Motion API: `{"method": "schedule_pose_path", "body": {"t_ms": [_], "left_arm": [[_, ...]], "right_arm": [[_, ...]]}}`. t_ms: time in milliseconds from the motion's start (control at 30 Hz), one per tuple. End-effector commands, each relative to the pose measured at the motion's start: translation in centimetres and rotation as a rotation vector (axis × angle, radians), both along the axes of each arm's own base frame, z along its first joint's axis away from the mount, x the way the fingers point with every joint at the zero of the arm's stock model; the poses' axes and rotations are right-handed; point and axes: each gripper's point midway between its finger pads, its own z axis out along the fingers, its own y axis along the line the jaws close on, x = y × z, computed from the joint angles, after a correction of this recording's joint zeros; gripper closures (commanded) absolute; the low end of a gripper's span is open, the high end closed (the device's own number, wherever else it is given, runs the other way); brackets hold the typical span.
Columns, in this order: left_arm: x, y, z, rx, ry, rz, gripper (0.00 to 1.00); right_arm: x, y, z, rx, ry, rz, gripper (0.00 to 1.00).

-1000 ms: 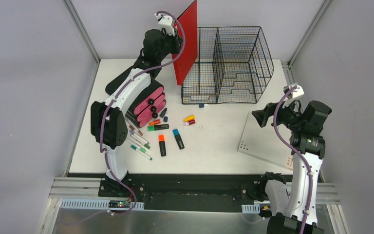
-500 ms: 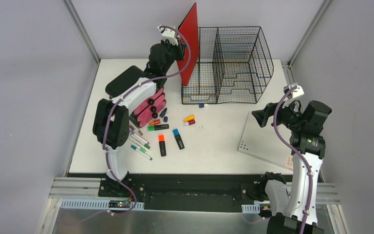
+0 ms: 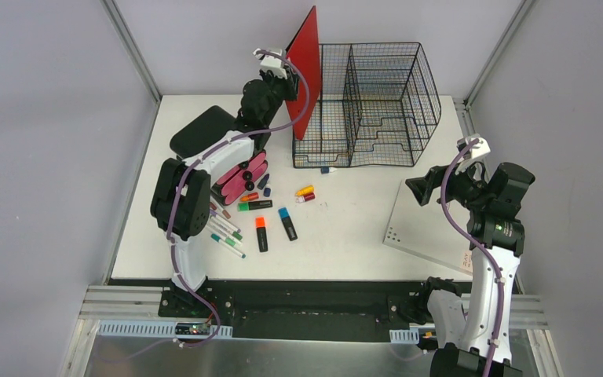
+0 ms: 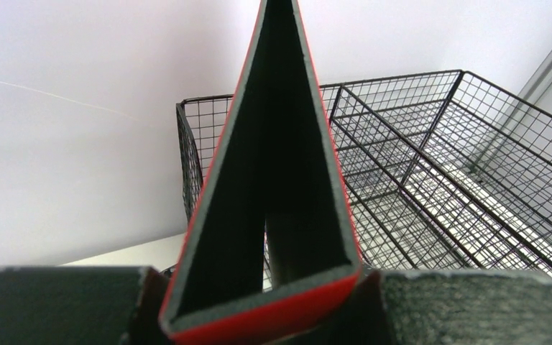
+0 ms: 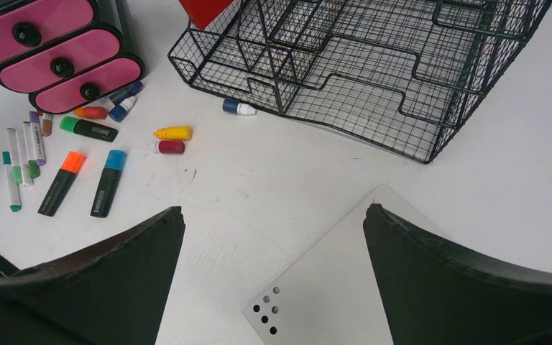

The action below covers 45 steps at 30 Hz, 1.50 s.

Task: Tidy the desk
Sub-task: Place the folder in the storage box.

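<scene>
The left arm (image 3: 221, 149) and right arm (image 3: 484, 292) share one build: white link shells between bulky black joint housings. A purple cable (image 3: 449, 216) is tied along each, ending near a small white block (image 3: 272, 67) at the wrist. The right end effector (image 5: 273, 208) has broad matte-black fingers (image 5: 93, 280) tapering to points.

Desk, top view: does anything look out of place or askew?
Yes: markers and highlighters lie scattered beside the pink drawer unit, a small bottle lies by the wire rack, and a white board sits askew near the desk edge. The left gripper holds a red folder tilted.
</scene>
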Motion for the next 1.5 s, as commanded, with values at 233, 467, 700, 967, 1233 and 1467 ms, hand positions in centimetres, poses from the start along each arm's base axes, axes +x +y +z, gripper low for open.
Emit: {"method": "schedule_pose_path", "body": {"t_ms": [233, 467, 700, 967, 1233, 1467], "left_arm": [[-0.8, -0.5, 1.1, 0.000, -0.107, -0.011, 1.00], [-0.2, -0.4, 5.1, -0.032, -0.190, 0.015, 1.00], [0.4, -1.4, 5.7, -0.015, -0.199, 0.002, 1.00], [-0.2, -1.4, 1.4, -0.001, -0.139, -0.015, 1.00], [-1.2, -1.6, -0.9, -0.018, -0.094, -0.047, 0.72], [-1.7, -1.9, -1.0, 0.004, -0.068, -0.077, 0.51]], "right_arm": [[-0.1, 0.3, 0.4, 0.012, -0.018, 0.013, 0.01], [-0.1, 0.3, 0.2, 0.015, -0.011, 0.014, 0.01], [-0.1, 0.3, 0.2, 0.015, -0.012, 0.014, 0.01], [-0.1, 0.3, 0.3, 0.013, -0.017, 0.012, 0.01], [-0.1, 0.2, 0.3, 0.014, -0.015, 0.010, 0.01], [-0.1, 0.2, 0.3, 0.014, -0.015, 0.008, 0.01]]}}
